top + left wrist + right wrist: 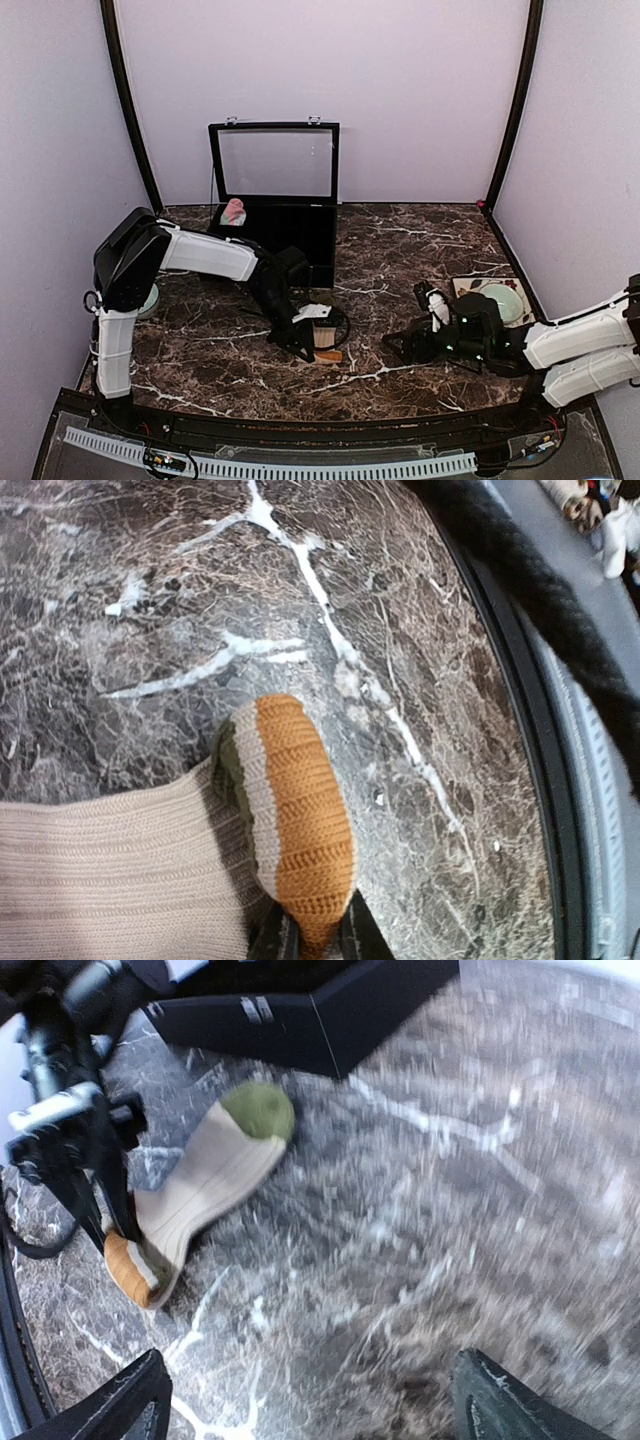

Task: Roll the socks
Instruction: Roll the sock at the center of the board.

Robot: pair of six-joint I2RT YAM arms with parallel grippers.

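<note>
While left fingers (362,945) pinch tan sock (120,880), right fingers (520,1400) splayed, low

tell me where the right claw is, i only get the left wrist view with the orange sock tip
observer: The right claw is open over bare marble, apart from the tan sock.
operator: how does the rest of the sock lie
observer: Flat and unrolled, its olive end toward the black box.
operator: any other sock around
observer: A pink sock lies in that box, at its left end.
</note>
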